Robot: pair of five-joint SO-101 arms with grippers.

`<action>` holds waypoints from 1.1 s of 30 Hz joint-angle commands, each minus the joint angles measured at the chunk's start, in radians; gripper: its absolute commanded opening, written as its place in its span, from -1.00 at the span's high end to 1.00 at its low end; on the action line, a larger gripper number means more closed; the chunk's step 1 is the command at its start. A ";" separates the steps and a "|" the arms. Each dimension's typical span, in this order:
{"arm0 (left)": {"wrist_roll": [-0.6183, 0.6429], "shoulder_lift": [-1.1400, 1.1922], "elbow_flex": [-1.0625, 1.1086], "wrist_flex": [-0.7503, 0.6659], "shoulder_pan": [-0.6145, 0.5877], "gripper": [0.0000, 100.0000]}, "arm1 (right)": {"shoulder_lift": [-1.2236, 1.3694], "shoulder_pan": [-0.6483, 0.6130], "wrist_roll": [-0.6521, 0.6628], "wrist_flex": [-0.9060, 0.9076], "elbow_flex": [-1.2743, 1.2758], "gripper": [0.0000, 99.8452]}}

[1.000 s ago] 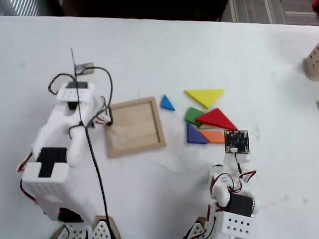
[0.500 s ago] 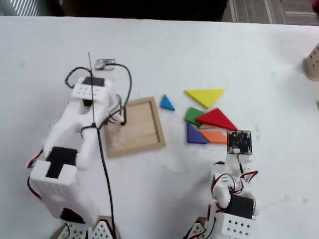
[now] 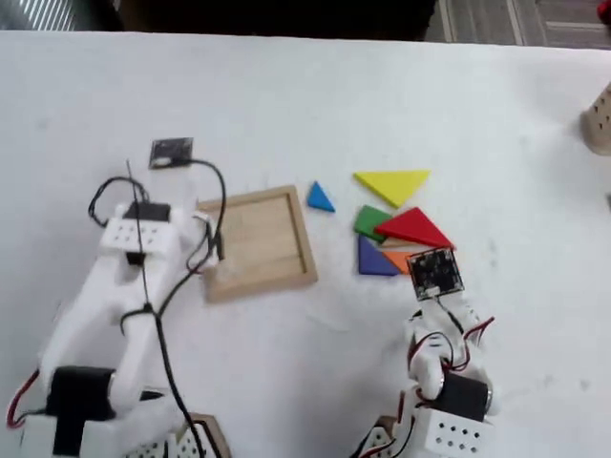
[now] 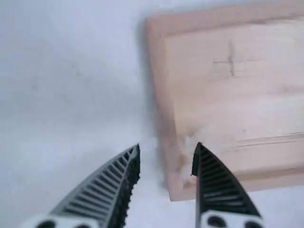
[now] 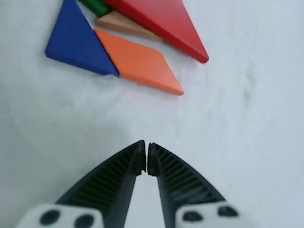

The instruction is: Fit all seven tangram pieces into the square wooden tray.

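The square wooden tray (image 3: 256, 243) lies empty at mid-table. In the left wrist view its corner (image 4: 183, 185) sits between the fingers of my open left gripper (image 4: 166, 153), one finger over the rim and one outside on the table. Right of the tray lie a small blue triangle (image 3: 320, 197), a yellow triangle (image 3: 391, 184), a green piece (image 3: 370, 221), a red triangle (image 3: 413, 229), a dark blue triangle (image 3: 372, 258) and an orange parallelogram (image 5: 140, 66). A tan piece (image 5: 123, 23) peeks out from under the red one. My right gripper (image 5: 145, 154) is shut and empty, just short of the orange piece.
The left arm (image 3: 134, 248) stands beside the tray's left edge, its cable looping over it. The right arm's base (image 3: 444, 401) is at the near edge. A pale pegged object (image 3: 600, 119) sits at the far right edge.
The left arm swung right, then drew back toward the near side, ending at the tray's near left corner. The right wrist shifted slightly left toward the orange piece.
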 commanded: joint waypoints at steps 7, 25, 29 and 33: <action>-0.006 -0.107 0.058 -0.034 -0.171 0.61 | 0.031 -0.200 -0.005 -0.031 -0.158 0.79; -0.005 -0.073 0.031 -0.072 -0.246 0.61 | 1.168 -0.484 -0.095 -0.134 -0.690 0.47; -0.005 -0.002 0.006 -0.104 -0.248 0.61 | 1.331 -0.478 -0.092 -0.245 -0.726 0.53; -0.008 0.064 -0.044 -0.080 -0.248 0.61 | 1.420 -0.453 -0.083 -0.358 -0.727 0.58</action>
